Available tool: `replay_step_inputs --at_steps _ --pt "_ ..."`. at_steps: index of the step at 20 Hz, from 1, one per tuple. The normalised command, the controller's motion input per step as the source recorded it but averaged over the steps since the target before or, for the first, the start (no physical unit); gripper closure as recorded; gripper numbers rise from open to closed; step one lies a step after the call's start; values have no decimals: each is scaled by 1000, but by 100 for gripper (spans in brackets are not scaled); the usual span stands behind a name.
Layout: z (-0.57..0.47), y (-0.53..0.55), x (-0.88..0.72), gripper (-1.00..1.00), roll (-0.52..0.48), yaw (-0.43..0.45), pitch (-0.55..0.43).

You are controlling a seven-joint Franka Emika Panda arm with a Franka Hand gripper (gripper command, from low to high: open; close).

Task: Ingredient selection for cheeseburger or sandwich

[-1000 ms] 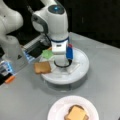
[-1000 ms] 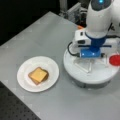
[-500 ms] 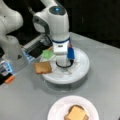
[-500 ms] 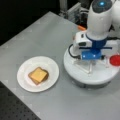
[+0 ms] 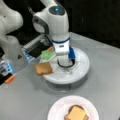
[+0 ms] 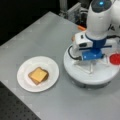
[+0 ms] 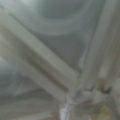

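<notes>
**Stack on the plate.** The sandwich (image 6: 38, 75) as it stands is a yellow cheese square (image 5: 75, 114) lying flat on a brown layer, near the middle of the white paper plate (image 6: 25, 85). The plate sits at a front view's bottom (image 5: 58, 107), well apart from the arm. You cannot tell whether a patty is hidden under the cheese. No top slice is on it yet.

**Change over the last second.** Almost none: the stack and the plate lie as they did, the loose pieces have shifted slightly, and the arm has stayed low over the round tray (image 5: 80, 72). Nothing new has reached the plate in that time.

**Gripper.** The gripper (image 5: 65, 65) is down inside the tray, near its centre in both front views (image 6: 91, 66). You cannot tell how far the jaws are parted, nor whether they hold anything. The wrist view shows only pale ribs seen very close (probably the tray's dividers).

**Loose pieces.**
- A second toast square (image 5: 43, 68) is matt brown with rounded corners. It rests on the tray's rim at a front view's left and overhangs it.
- A green lettuce-like piece (image 5: 47, 54) lies just behind the toast.
- A flat, glossy red disc (image 6: 115, 59) sits in the tray at a front view's right.

**Surroundings.** The tray is smooth white plastic. It stands on a dull grey table (image 6: 50, 37).
</notes>
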Motion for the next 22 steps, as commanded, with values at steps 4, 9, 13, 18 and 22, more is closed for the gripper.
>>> replay_step_inputs --at_steps 4,9,13,18,22 --pt "-39 -18 -4 -100 37 229 -109" --pt "-26 -9 7 -100 49 242 -99" --pt "-26 -8 21 -100 73 287 -89" --pt "-17 2 41 -100 125 281 -40" --pt "10 30 78 -100 136 278 -35"
